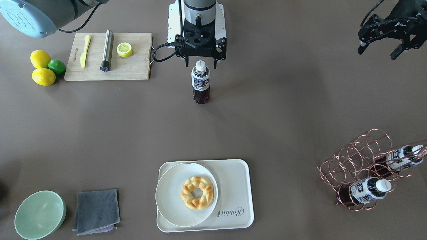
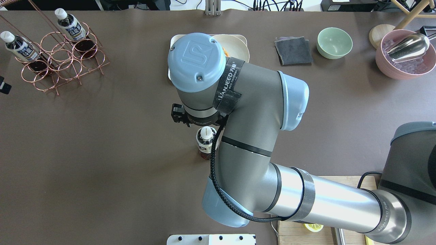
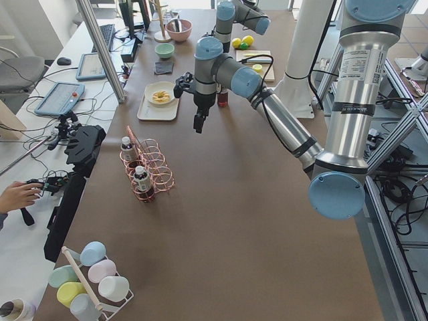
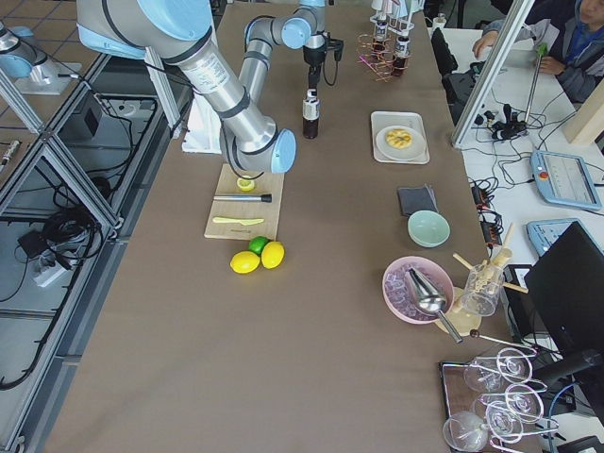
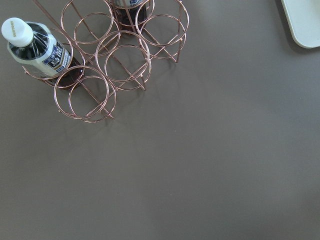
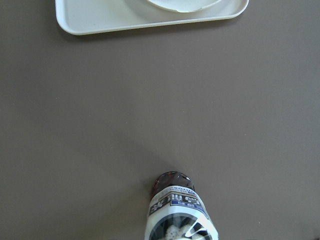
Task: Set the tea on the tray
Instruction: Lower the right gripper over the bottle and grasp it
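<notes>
- Small clear plastic tea bottle, dark liquid, white cap [image 1: 201,83], stands upright on the bare table, well apart from the cream rectangular plastic tray [image 1: 233,186].
- Risk: the bottle is tall and narrow, so a finger clipping the cap could tip it. The round cream plate [image 1: 168,196] crowds the tray, so the bottle could land on the plate rim and topple.
- Right gripper [image 1: 201,62] is at cap height, jaws spread wide, gripping nothing.
- Left gripper [image 1: 380,50] is also spread and empty, far off.

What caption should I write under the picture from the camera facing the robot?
Open right gripper poised over the upright tea; the tray with the doughnut sits well apart.
</notes>
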`<act>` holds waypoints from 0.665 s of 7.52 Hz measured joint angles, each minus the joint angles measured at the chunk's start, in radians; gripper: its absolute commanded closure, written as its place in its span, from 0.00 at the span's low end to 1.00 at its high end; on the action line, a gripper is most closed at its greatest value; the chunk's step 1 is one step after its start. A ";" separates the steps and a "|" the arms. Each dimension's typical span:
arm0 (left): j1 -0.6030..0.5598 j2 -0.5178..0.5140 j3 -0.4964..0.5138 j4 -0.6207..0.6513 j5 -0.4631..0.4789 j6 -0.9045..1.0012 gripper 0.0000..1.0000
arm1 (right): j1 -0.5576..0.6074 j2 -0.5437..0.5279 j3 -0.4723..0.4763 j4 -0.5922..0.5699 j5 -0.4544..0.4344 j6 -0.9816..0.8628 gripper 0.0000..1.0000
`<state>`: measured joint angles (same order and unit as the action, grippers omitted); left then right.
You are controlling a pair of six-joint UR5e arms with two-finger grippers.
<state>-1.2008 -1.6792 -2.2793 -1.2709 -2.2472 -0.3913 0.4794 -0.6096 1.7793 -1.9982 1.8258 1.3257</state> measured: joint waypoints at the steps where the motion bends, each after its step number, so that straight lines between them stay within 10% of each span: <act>1: 0.000 0.000 -0.001 -0.001 0.000 -0.002 0.03 | -0.006 -0.002 -0.012 0.001 0.001 -0.024 0.26; 4: 0.000 -0.005 0.000 -0.002 0.000 -0.010 0.03 | -0.012 -0.008 -0.018 0.004 0.003 -0.057 1.00; 5: 0.000 -0.007 0.002 -0.003 0.000 -0.019 0.03 | -0.012 -0.008 -0.017 0.004 0.004 -0.060 1.00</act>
<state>-1.2007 -1.6866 -2.2777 -1.2735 -2.2472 -0.4107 0.4669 -0.6179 1.7619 -1.9942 1.8297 1.2660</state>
